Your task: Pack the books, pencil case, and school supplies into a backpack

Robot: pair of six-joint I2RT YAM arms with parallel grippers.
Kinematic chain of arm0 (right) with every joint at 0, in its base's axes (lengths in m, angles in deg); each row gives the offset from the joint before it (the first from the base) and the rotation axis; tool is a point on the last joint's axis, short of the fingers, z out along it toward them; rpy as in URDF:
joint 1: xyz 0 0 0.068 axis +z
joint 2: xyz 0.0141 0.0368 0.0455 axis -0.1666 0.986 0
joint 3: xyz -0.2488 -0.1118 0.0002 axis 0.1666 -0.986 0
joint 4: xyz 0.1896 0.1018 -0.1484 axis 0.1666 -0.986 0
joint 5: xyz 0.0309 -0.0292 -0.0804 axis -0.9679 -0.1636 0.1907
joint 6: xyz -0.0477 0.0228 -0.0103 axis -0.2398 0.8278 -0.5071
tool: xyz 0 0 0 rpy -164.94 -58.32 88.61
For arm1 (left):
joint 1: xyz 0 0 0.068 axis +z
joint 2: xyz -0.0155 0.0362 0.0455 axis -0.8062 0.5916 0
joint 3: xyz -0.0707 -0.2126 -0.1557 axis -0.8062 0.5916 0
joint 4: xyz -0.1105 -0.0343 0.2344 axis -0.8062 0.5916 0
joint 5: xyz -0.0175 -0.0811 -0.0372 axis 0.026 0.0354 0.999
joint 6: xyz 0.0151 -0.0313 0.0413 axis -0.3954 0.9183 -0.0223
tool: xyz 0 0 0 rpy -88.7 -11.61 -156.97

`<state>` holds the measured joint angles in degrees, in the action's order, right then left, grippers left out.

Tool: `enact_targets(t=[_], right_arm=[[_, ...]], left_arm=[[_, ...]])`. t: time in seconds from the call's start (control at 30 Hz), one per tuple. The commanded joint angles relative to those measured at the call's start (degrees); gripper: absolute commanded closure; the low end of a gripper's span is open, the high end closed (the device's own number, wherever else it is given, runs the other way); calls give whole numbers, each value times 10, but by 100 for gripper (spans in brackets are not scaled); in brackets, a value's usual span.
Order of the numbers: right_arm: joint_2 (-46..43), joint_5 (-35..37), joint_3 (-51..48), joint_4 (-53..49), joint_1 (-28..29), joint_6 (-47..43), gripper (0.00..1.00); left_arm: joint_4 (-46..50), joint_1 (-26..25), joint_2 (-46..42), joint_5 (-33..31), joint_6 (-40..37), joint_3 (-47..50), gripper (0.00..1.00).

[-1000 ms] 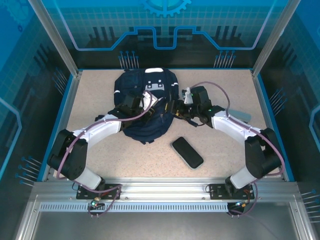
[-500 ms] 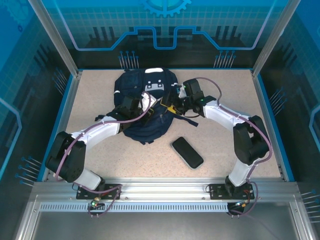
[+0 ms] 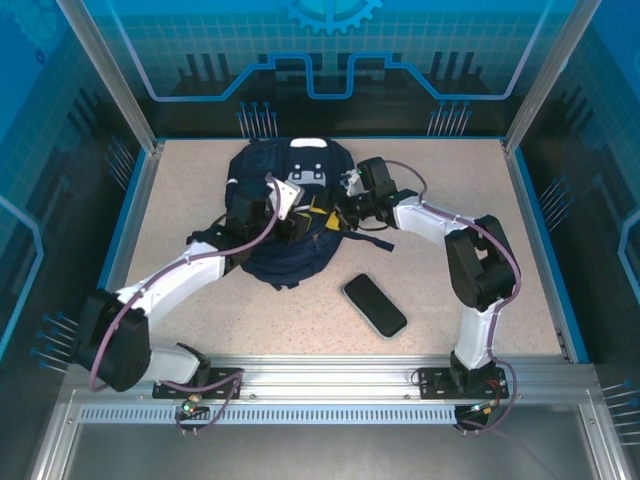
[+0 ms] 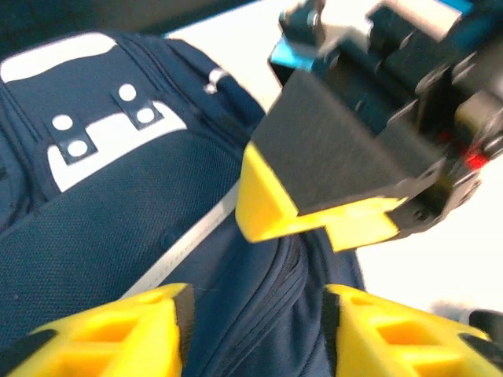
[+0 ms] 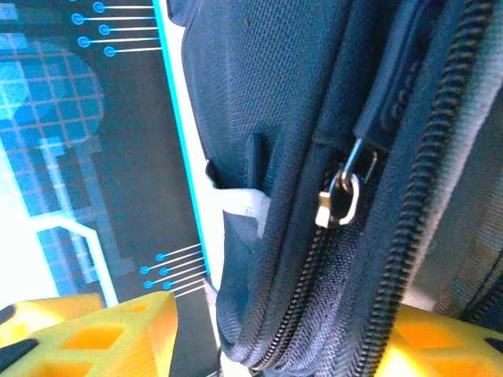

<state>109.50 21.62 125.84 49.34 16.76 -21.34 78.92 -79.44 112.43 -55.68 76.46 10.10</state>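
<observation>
Speckled table (image 3: 190,200) under navy backpack (image 3: 258,168)

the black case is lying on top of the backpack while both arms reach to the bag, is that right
Not quite. The black case lies on the table, apart from the backpack, on the side nearer the arm bases. The top external view shows it. The rest holds: both arms reach to the backpack.
</observation>
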Motion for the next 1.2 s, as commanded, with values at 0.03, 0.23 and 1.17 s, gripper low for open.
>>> enact_targets(t=[0.03,0.23,1.17], right_arm=[[-1,-54,-1,122,3,62,47],[4,-54,-12,170,11,104,54],[5,-41,-14,170,36,115,63]], left_arm=[[50,0,-40,-23,171,23,38],[112,-2,-50,46,344,39,37],[-29,-32,25,15,478,82,77]])
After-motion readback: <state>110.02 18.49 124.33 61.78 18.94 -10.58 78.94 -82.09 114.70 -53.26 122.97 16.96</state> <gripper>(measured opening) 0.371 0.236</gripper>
